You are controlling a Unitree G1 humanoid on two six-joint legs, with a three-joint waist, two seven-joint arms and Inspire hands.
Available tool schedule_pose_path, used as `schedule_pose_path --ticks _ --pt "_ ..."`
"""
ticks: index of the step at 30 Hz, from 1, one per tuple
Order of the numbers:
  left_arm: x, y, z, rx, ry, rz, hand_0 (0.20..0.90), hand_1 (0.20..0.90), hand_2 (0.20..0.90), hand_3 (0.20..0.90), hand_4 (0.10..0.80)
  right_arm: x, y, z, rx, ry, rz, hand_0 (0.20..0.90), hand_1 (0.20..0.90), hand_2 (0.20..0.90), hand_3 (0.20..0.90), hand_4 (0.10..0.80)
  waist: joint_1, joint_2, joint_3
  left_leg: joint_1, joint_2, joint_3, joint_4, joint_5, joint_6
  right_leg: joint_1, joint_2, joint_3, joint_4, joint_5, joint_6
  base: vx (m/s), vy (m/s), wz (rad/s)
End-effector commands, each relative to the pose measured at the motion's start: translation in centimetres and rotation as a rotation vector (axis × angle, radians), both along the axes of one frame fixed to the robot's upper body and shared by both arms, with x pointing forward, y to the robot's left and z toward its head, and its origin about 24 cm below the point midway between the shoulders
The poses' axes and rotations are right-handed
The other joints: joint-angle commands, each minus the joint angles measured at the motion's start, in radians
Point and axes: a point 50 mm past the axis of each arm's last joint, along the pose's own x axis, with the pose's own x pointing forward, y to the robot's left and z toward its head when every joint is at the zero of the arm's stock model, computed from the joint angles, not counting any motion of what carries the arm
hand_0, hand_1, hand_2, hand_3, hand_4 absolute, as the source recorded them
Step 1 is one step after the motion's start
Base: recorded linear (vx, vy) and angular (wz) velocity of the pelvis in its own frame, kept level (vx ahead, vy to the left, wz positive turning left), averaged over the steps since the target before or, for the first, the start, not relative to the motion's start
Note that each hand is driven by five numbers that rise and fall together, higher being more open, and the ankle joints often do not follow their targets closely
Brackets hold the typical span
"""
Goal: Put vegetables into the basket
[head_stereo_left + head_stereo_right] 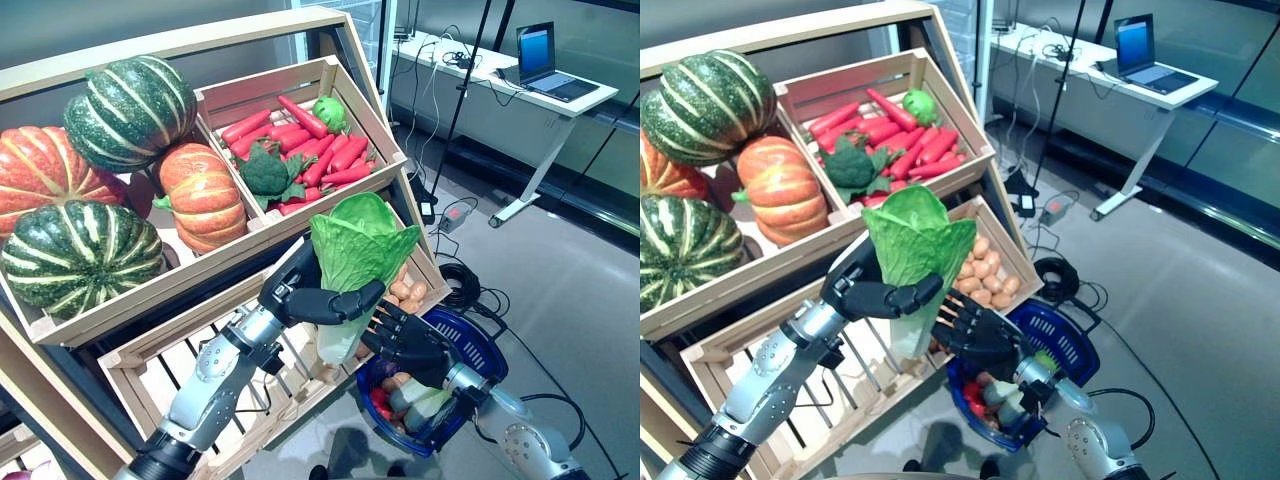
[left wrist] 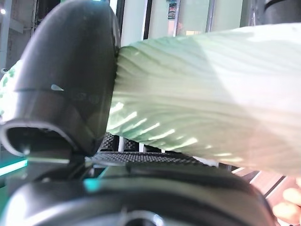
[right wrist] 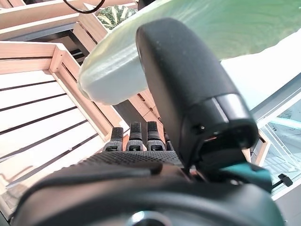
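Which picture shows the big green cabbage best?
The left eye view: the whole cabbage shows, held in the left hand. The right eye view shows it too; both wrist views show only part of it close up.

A green cabbage [image 1: 360, 245] is held upright above the shelf; the blue basket [image 1: 478, 345], already containing vegetables, is placed just beside.

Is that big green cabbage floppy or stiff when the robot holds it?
Probably fairly stiff: the cabbage stands upright above the left hand without drooping. Its ruffled leaf edges look thin, so they may bend or tear. The pale stem end seems smooth and could slip; the right hand is close beside it.
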Motion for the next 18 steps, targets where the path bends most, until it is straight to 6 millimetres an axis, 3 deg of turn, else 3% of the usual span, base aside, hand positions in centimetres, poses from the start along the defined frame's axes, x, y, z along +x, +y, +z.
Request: schedule_pose_path --ticks 1,6,16,18 --pt "0.3 -0.5 5.0 -0.18 -0.227 -0.017 0.3 0.3 0.3 0.3 0.4 1.3 2.0 4.4 0.194 -0.244 0.101 0.9 0.9 0.9 0.9 0.8 -0.006 -0.033 -0.086 0.004 -0.002 0.001 0.001 -0.047 -0.022 0.038 -0.054 -0.008 0.001 0.033 0.031 0.0 0.0 0.0" --pt "0.6 -0.5 4.8 -0.217 -0.199 -0.039 0.3 0.3 0.3 0.3 0.4 1.2 2.3 4.5 0.212 -0.244 0.122 0.9 0.9 0.9 0.9 0.8 -0.007 -0.031 -0.09 -0.001 0.0 0.001 0.001 -0.043 -0.025 0.033 -0.054 -0.007 0.001 0.034 0.03 0.0 0.0 0.0" --pt "0.0 -3.9 4.0 -0.346 -0.078 -0.284 0.3 0.3 0.3 0.3 0.4 0.9 5.3 4.1 0.292 -0.195 0.237 0.9 0.9 0.9 0.9 0.8 -0.008 -0.027 -0.092 0.002 0.001 -0.001 0.001 -0.046 -0.024 0.035 -0.053 0.004 0.001 0.03 0.03 0.0 0.0 0.0" --pt "-0.4 -5.1 3.5 -0.375 -0.03 -0.401 0.3 0.3 0.3 0.3 0.4 0.6 6.3 3.9 0.316 -0.164 0.276 0.9 0.9 0.9 0.9 0.8 -0.008 -0.026 -0.096 0.003 0.002 0.002 0.001 -0.047 -0.024 0.035 -0.053 0.008 0.001 0.03 0.03 0.0 0.0 0.0"
